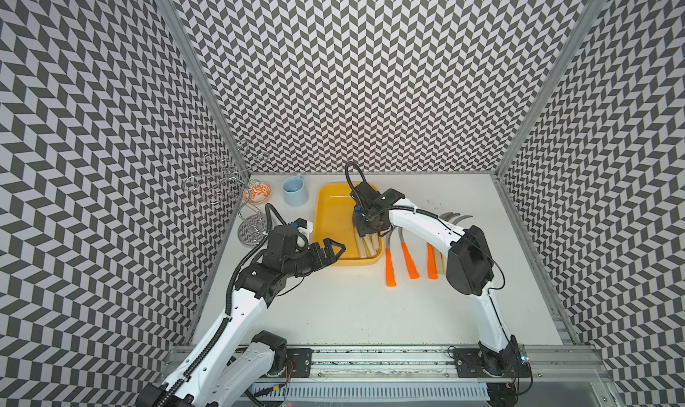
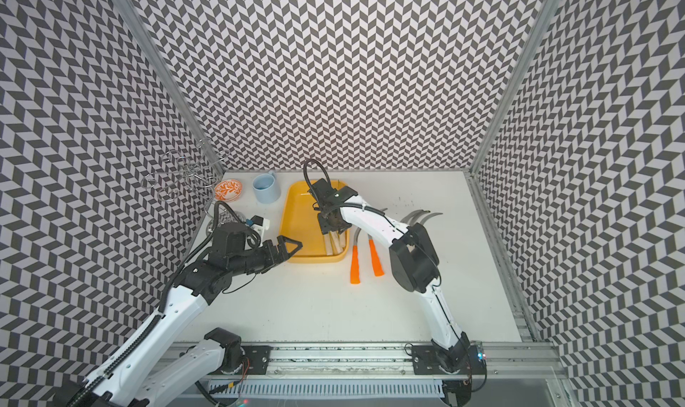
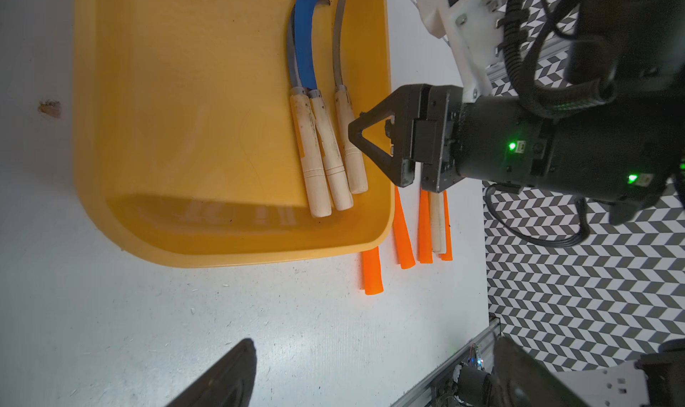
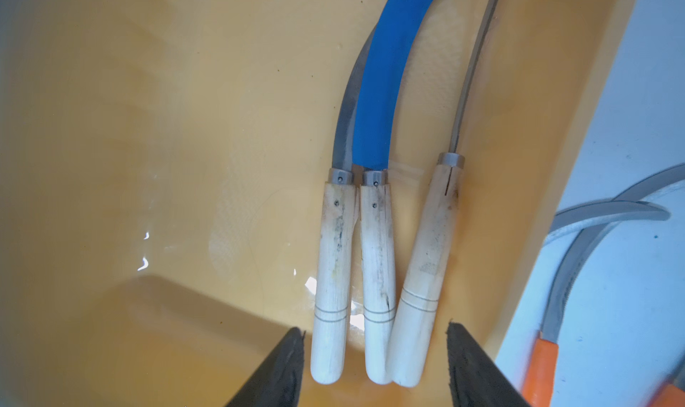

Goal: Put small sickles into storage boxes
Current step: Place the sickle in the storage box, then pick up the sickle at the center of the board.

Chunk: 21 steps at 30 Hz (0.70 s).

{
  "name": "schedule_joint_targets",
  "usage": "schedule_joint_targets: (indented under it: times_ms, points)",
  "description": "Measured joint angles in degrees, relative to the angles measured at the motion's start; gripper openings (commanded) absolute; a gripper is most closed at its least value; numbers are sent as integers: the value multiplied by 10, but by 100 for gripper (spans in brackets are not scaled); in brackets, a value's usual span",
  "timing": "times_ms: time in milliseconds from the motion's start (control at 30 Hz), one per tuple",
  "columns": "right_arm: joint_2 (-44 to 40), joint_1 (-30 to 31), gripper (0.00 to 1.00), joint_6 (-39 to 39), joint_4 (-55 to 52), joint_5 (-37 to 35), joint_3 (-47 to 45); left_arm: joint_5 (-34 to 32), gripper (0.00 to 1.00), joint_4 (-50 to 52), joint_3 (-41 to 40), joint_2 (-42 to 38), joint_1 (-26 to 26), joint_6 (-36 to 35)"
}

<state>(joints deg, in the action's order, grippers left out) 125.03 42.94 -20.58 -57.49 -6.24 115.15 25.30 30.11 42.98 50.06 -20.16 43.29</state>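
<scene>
Gleaming blue blade (image 4: 385, 90), pale wooden handles (image 4: 374, 275)

Yellow tray (image 3: 185, 108); pale-wood sickles (image 4: 333, 268) inside (one blade (image 4: 385, 90) blue); orange handles (image 1: 390, 268) right; light-blue mug (image 1: 294, 192); far-left bowl (image 1: 257, 194) orange-white floral; white table (image 1: 333, 305); grey-white chevron walls (image 1: 370, 71).

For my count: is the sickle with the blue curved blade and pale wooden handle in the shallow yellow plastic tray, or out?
In: the blue-bladed sickle lies on the floor of the yellow tray, beside a grey-bladed sickle.
</scene>
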Motion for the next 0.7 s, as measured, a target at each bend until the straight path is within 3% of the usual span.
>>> schedule_joint_targets:
  times_ms: [167, 367, 700]
  points:
    - [-65, 0, 83, -9, 0, 0, -43, -1, 100, 0, 0, -9, -22, 12]
    - [-147, 0, 99, -21, 10, 3, -136, -21, 100, 0, 0, -19, -86, 38]
    - [-239, 0, 99, -47, 39, 0, -288, -62, 100, -14, -24, -53, -176, 94]
